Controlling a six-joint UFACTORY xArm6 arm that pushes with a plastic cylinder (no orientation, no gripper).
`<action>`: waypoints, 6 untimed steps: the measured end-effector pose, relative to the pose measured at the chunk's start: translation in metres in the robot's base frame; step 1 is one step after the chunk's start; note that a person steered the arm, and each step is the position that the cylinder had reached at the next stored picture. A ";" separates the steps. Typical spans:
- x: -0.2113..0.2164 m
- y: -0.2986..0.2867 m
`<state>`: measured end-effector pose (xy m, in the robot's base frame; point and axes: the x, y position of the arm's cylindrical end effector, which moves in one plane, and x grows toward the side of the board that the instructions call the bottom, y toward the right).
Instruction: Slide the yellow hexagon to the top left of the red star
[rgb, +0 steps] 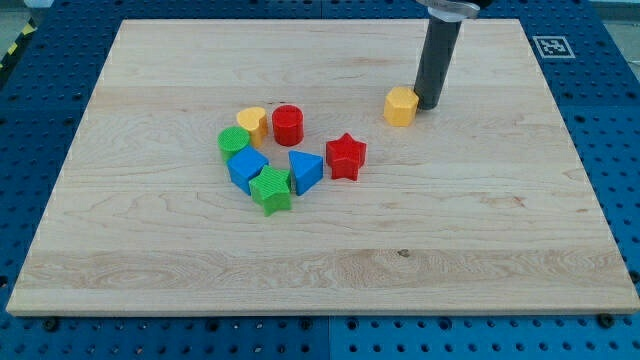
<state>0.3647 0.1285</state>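
Note:
The yellow hexagon (401, 105) lies on the wooden board, above and to the right of the red star (346, 156). My tip (428, 104) stands right beside the hexagon's right side, touching or nearly touching it. The dark rod rises from there to the view's top edge. The red star sits near the board's middle, at the right end of a cluster of blocks.
Left of the star lie a blue triangle (305, 171), a green star (270, 190), a blue block (246, 167), a green cylinder (234, 141), a yellow heart (252, 122) and a red cylinder (288, 124). The board (500, 250) rests on a blue perforated table.

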 end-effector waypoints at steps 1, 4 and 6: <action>0.021 -0.015; 0.015 -0.034; 0.036 -0.073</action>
<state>0.4003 0.0553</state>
